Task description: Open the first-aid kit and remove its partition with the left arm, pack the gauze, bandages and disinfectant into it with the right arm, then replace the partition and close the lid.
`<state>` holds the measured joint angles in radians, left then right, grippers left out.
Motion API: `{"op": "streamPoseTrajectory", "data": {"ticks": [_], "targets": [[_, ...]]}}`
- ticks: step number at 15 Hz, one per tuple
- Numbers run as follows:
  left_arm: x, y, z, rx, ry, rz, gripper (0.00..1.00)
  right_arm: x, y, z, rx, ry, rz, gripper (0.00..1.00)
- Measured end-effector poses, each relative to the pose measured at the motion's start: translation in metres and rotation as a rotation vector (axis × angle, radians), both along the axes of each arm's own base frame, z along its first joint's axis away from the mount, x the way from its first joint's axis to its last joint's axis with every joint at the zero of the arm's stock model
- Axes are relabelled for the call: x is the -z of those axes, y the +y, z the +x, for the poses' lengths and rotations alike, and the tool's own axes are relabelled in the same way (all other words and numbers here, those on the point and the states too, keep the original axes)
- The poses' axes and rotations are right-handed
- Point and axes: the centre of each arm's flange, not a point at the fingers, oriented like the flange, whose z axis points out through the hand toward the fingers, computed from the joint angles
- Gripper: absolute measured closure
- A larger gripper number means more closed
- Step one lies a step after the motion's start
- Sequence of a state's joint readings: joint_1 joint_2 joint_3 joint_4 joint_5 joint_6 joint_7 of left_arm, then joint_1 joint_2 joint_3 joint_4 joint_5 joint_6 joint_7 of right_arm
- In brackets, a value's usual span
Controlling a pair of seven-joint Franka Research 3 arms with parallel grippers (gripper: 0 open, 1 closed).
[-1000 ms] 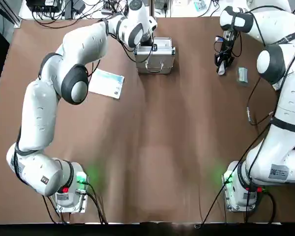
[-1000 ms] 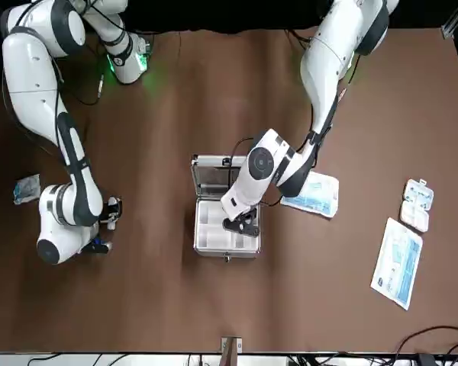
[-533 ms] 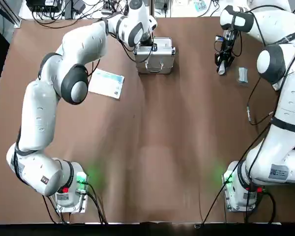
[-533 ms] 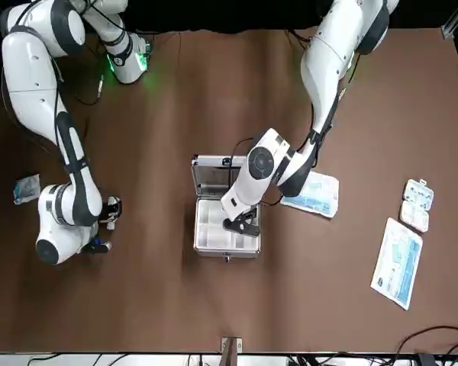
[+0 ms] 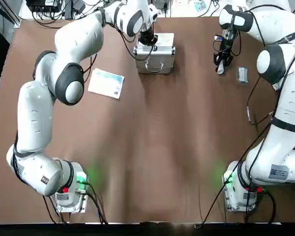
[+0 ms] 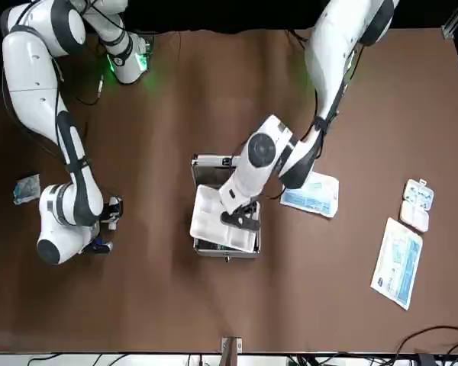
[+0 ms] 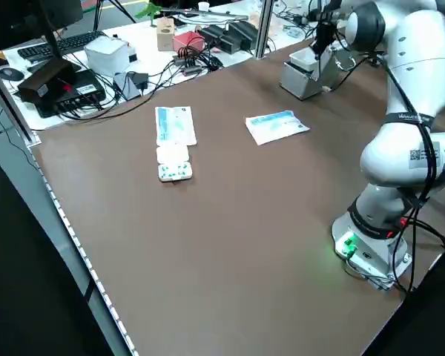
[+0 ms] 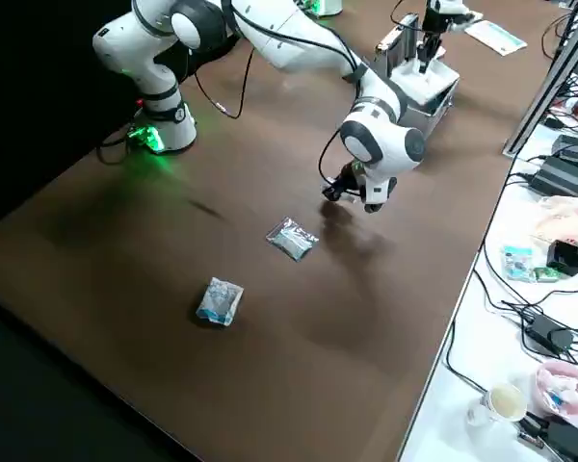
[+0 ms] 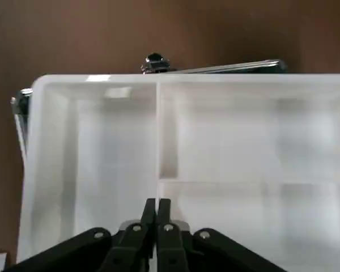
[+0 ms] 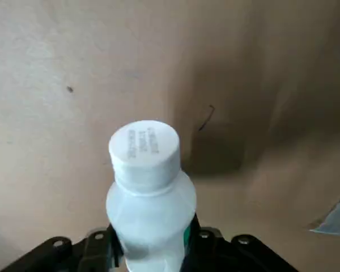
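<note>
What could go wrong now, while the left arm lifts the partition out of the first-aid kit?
1. The left gripper pinches the partition only at an inner wall near one edge, and the tray hangs tilted over the first-aid kit; it might slip or swing.
2. A low corner could catch on the case rim and drag the kit.
3. The right gripper holds the disinfectant low on its body, above the table; it could tip.

You get even overhead light on the brown table (image 5: 162, 147), with soft shadows under both arms. Green lamps glow at each arm base (image 5: 81, 178). The partition (image 9: 215, 153) looks washed out and hazy in the left wrist view. The right side view falls dark toward its near corner.
</note>
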<state>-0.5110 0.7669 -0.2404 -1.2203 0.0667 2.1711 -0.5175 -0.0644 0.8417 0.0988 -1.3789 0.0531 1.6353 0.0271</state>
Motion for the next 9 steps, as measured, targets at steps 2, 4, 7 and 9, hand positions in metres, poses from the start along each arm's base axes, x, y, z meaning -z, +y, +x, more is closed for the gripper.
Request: {"op": "streamPoseTrajectory", "data": {"ticks": [2,4,7,9], "targets": [[-0.028,0.003,-0.002,0.000,-0.013,-0.001,0.96,-0.004,0.005,-0.001,0.005,0.016,-0.001,0.57],[-0.049,0.009,0.000,-0.015,-0.030,-0.005,0.96,-0.015,0.022,-0.001,0.032,0.031,0.007,0.57],[-0.080,0.048,0.023,-0.084,-0.051,-0.009,0.96,-0.041,0.063,0.003,0.090,0.024,0.013,0.57],[-0.105,0.090,0.041,-0.141,-0.051,0.002,0.96,-0.061,0.098,0.004,0.140,0.019,0.021,0.57]]}}
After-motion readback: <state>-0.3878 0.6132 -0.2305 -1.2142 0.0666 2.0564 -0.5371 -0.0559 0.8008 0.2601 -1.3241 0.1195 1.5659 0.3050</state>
